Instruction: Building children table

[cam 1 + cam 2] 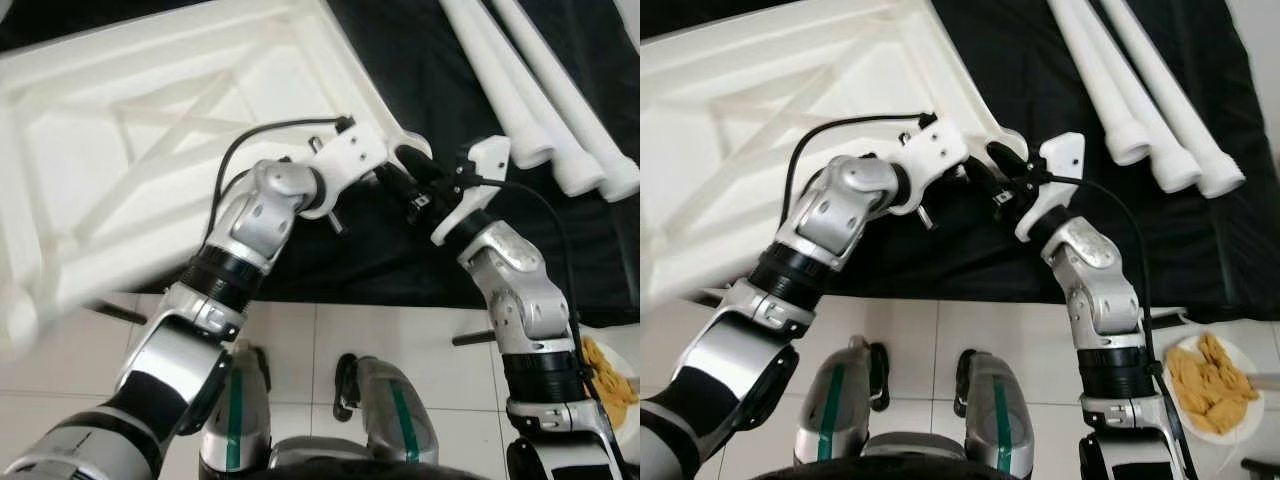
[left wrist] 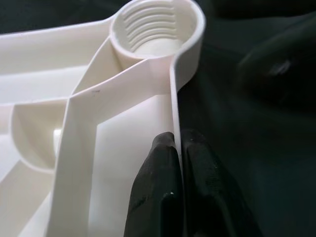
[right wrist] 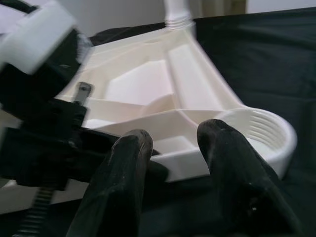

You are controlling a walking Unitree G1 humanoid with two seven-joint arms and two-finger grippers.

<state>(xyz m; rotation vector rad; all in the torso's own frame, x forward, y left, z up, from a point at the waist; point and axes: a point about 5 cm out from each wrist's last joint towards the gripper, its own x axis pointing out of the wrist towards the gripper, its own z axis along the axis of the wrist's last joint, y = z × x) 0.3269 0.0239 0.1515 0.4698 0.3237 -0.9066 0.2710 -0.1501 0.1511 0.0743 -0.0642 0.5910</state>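
Upturned white plastic tabletop (image 1: 150, 150), upper left on black cloth (image 1: 420, 60) | left gripper (image 2: 177, 153) pinches its rim near threaded socket (image 2: 155, 29) | right gripper (image 3: 173, 148) spread beside corner | 3 white legs (image 1: 540, 90) upper right | hold rim steady, socket upward.

My left tool (image 1: 978, 168) and right tool (image 1: 1008, 190) meeting at the upturned white tabletop's corner socket (image 1: 1006, 143), three white legs (image 1: 1140, 90) on black cloth (image 1: 1060, 250), crumpled yellow cloth on a round white surface on tiled floor (image 1: 930, 335).

tabletop (image 1: 150, 130) left on cloth (image 1: 450, 120) | legs (image 1: 540, 90) right | round white surface on floor, right
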